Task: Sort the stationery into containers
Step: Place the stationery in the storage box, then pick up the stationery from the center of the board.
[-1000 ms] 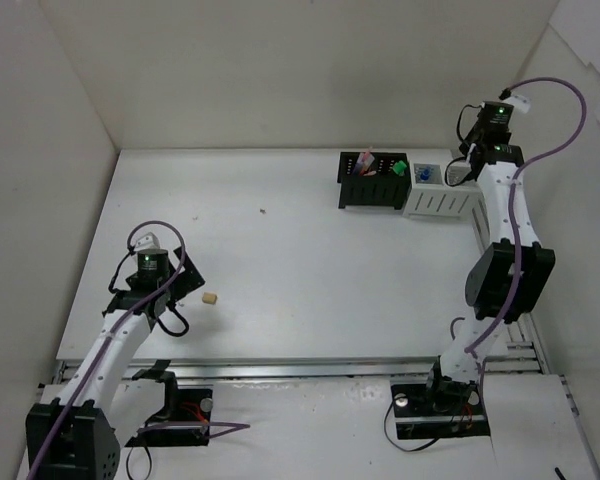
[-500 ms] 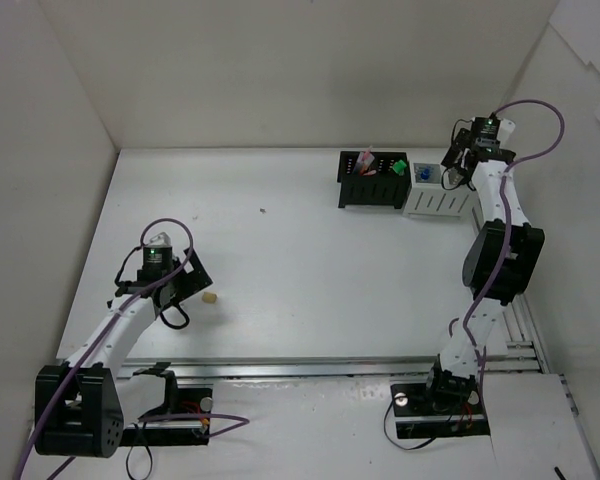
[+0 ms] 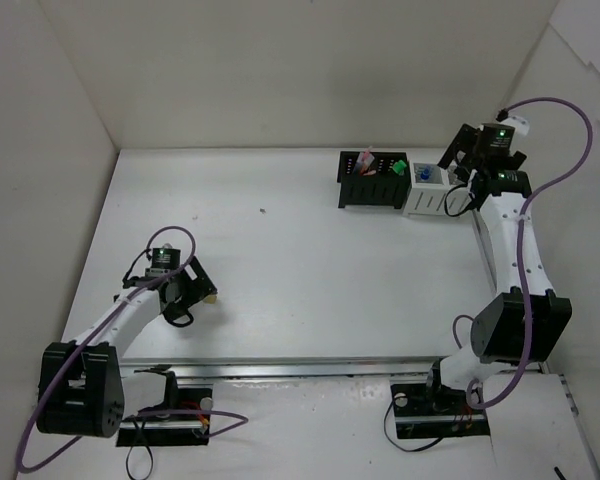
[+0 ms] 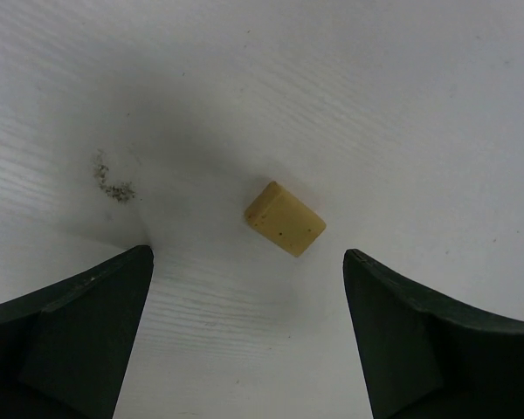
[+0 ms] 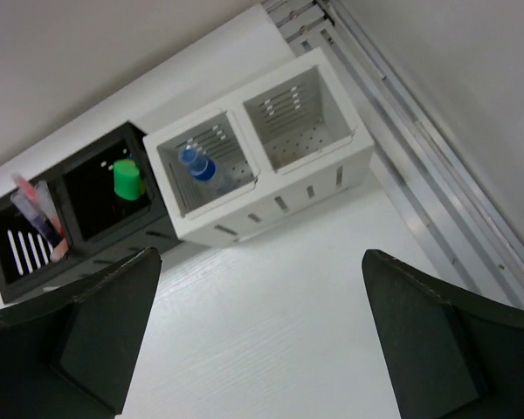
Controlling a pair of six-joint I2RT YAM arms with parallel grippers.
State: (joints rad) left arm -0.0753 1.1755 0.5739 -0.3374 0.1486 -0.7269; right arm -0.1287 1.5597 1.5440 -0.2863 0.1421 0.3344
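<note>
The tan eraser (image 4: 285, 218) lies flat on the white bench (image 3: 310, 260), in the near-left part of it, well apart from the containers at the far right. In the left wrist view it sits between the two dark fingers (image 4: 79, 323) of the left jaws but a little ahead of their tips, and it touches neither of them. These jaws stand wide open and have hold of nothing. A small dark smudge (image 4: 113, 186) marks the bench just to the left of the eraser. From above, the eraser (image 3: 211, 297) shows only as a small tan spot at the tip of the left arm, which reaches low over the bench. At the far right stands the black organiser (image 3: 372, 180), and the pair of white bins (image 5: 271, 205) stands touching its right side. In the organiser, the left compartment holds thin pens (image 5: 35, 209) leaning in a corner, and the right one holds a green-capped highlighter (image 5: 127, 179). The clear blue-capped bottle (image 5: 196, 164) lies in the white bin next to the organiser. The right jaws hang above these bins, fully open, with nothing between them. Metal rails (image 5: 402, 148) run along the bench just to the right of the bins.
</note>
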